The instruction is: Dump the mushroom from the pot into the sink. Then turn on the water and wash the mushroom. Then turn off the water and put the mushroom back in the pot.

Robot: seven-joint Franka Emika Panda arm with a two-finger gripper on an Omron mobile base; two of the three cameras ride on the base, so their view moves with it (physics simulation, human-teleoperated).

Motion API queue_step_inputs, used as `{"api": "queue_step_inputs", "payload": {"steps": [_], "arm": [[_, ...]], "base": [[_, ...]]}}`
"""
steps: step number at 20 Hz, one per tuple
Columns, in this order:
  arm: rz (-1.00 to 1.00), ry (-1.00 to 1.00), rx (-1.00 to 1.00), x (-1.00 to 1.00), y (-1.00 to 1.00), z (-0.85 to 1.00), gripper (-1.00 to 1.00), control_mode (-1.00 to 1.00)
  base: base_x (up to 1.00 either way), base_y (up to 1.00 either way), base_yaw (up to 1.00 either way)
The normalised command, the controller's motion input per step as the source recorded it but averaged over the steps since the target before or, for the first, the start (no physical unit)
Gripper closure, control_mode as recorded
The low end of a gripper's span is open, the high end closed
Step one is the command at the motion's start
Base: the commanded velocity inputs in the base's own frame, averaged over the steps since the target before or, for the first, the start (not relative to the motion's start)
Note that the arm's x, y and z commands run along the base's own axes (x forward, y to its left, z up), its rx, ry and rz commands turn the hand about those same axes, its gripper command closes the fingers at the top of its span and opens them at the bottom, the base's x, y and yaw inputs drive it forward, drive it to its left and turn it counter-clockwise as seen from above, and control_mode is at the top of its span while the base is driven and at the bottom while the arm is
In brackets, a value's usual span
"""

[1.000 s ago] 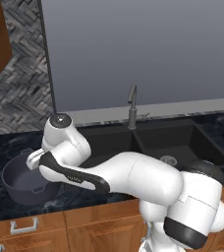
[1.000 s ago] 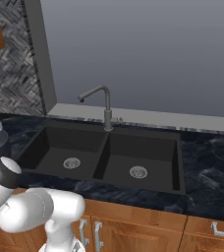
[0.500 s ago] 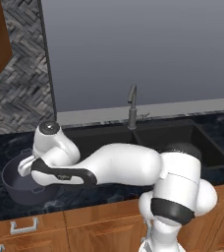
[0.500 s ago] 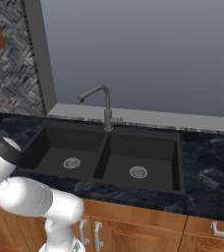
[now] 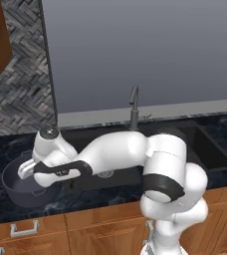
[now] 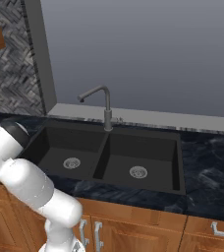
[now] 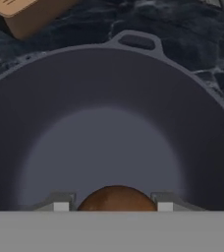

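The arm is bent far over to the left of the sink, its hand reaching down into the pot, which sits on the dark counter just left of the sink's wider basin. From the hand's own camera, the gripper points straight down at the pot floor, and the mushroom lies right between the two finger tips, its brown cap rounded up at the bottom edge of that view. The fingers stand apart, one on each side of the cap, with a little daylight left between each tip and the mushroom as far as I can tell; I would not call it a pinch yet.

So the thing to be moved is dead centre under the hand, not off to either side. The pot's loop handle sits on the far rim, straight ahead of the fingers. My guess is the next move needs only a small drop and a squeeze.
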Motion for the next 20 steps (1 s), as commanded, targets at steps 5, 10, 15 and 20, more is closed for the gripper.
{"api": "queue_step_inputs", "payload": {"steps": [5,10,15,20], "arm": [[0.00,0.01,-0.01,0.26,0.28,-0.15,1.00,-1.00],[0.00,0.00,0.00,0.19,0.29,-0.03,1.00,-1.00],[0.00,0.00,-0.02,0.15,0.36,0.00,-1.00,-1.00],[0.01,0.00,0.00,0.01,-0.04,0.00,-1.00,-1.00]], "base": [[0.00,0.00,0.00],[0.00,0.00,0.00],[0.00,0.00,0.00],[0.00,0.00,0.00]]}}
